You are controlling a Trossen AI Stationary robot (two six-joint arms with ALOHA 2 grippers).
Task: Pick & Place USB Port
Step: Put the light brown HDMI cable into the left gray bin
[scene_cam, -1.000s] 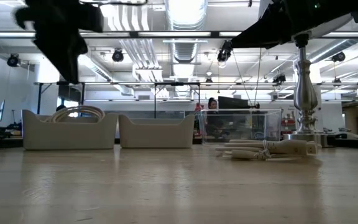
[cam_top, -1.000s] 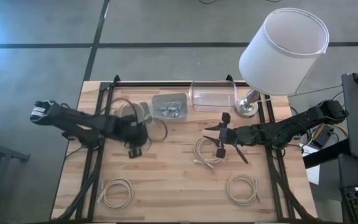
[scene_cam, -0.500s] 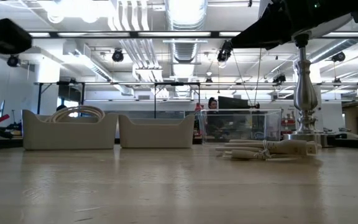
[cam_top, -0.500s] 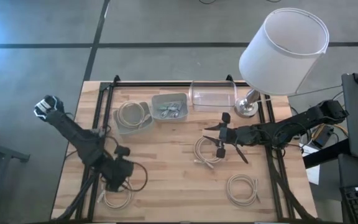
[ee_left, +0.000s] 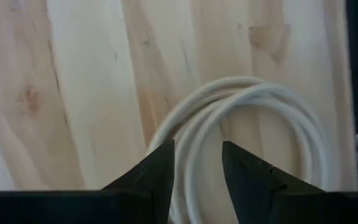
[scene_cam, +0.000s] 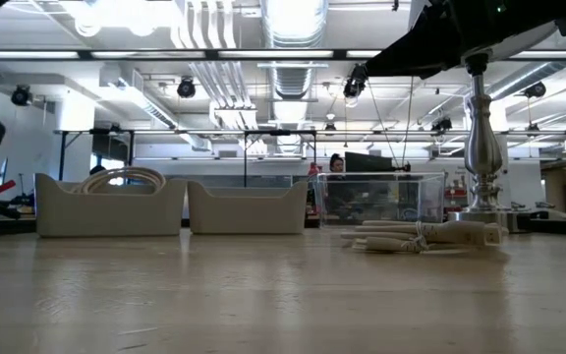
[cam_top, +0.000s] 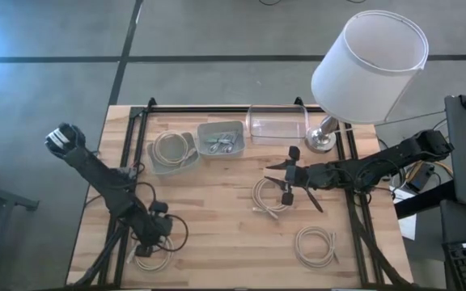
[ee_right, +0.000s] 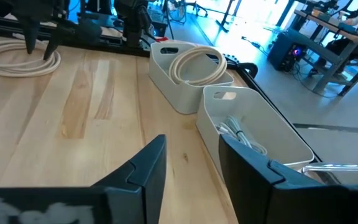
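Observation:
Three white coiled cables lie flat on the wooden table: near-left (cam_top: 152,252), centre (cam_top: 267,196) and near-right (cam_top: 315,244). A fourth coil (cam_top: 171,148) rests in the left white bin (cam_top: 158,166). My left gripper (cam_top: 149,242) hangs open over the near-left coil, pointing down. In its wrist view the left gripper (ee_left: 197,165) has a finger on either side of the coil's strands (ee_left: 229,102); whether it touches them I cannot tell. My right gripper (cam_top: 285,183) waits open above the centre coil, seen also as the right gripper (ee_right: 191,168) in its own wrist view.
A second white bin (cam_top: 221,139) with small parts and a clear box (cam_top: 277,123) stand along the far edge. A lamp with a white shade (cam_top: 370,56) stands on its metal base (cam_top: 322,139) at the far right. Bare wood lies between the coils.
My left arm has swung from beside the left bin toward the near edge and come down over the near-left coil. The right arm has kept still.

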